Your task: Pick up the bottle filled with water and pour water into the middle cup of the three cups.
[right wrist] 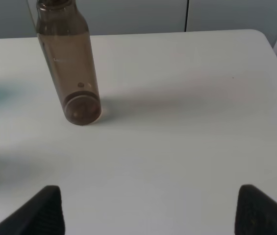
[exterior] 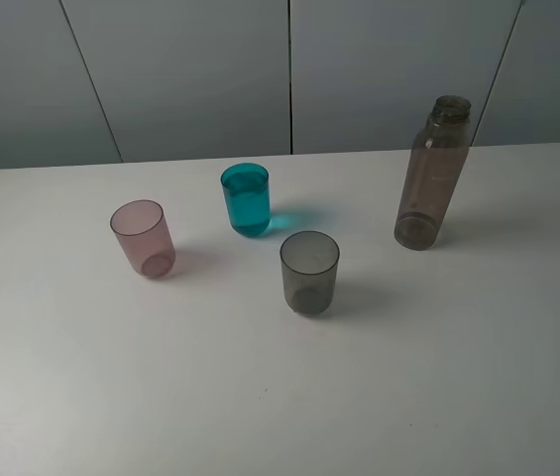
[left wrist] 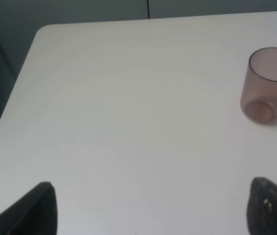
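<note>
bottle point(exterior: 432, 178): stands upright on the table's point(exterior: 280, 397) right side, uncapped, touched by nothing; well apart from the cups.
teal cup point(exterior: 246, 199): upright at the back, between and behind the other two; filled with clear liquid most of the way up.
pink cup point(exterior: 144, 238): upright to the left, looks empty.
grey cup point(exterior: 309, 272): upright nearest the front, looks empty.
high view: shows all three cups and the bottle; neither arm appears.
left gripper point(left wrist: 150, 208): jaws spread wide above bare table; only its wrist view shows it, with the pink cup ahead.
right gripper point(right wrist: 148, 210): fingertips spread apart, holding nothing; bottle ahead, clear of it.
</note>
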Motion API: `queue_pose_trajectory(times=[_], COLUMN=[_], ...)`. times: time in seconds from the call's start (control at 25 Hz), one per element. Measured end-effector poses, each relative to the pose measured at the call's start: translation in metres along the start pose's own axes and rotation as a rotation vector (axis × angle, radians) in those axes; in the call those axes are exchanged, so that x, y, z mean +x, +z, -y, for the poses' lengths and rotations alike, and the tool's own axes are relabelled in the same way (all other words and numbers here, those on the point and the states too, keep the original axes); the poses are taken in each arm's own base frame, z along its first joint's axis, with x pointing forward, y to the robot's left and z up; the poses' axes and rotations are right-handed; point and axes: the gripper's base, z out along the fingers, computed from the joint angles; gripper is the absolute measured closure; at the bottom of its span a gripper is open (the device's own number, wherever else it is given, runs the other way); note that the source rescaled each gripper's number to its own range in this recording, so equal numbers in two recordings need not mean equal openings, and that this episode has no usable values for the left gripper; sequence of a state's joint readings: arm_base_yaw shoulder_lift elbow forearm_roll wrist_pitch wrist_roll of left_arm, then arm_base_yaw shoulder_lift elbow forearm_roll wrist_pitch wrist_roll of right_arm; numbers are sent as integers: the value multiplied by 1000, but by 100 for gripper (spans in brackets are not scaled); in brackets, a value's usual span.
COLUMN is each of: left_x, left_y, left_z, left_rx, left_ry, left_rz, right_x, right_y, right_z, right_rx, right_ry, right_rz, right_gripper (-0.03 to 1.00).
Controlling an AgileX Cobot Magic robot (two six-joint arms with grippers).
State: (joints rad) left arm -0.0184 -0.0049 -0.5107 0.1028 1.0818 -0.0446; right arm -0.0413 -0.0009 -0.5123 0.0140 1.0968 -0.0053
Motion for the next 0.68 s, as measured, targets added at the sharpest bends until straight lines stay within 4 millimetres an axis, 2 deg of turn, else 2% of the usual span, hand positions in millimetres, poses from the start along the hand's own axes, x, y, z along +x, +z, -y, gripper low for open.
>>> queue_pose_trajectory(times=[0.68], left_x=[0], left_y=[0], left_z=[0], left_rx=[0], left_ry=[2], left_rz=[0], right_x=[0], right_y=[0], right_z=[0], right_rx=[0], right_ry=[0], right_rz=[0], right_gripper=[70])
